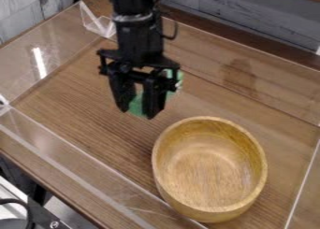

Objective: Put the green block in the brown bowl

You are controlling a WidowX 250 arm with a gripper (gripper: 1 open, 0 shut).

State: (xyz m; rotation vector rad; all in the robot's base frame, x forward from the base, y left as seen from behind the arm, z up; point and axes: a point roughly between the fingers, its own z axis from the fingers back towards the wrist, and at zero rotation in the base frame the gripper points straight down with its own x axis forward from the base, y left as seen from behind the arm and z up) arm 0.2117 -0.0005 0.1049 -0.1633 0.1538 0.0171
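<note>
The green block (135, 104) hangs above the table between the black fingers of my gripper (141, 106), which is shut on it. Only bits of green show, at the lower left of the fingers and at the upper right by the wrist. The gripper points almost straight down, up and to the left of the brown bowl (210, 167). The bowl is a wide, light tan wooden one, standing empty at the lower right of the view.
A wood-grain table (238, 83) has clear plastic walls (50, 46) along its left and front sides. A grey plank wall (250, 8) runs behind. A tag or cable (90, 18) hangs behind the arm.
</note>
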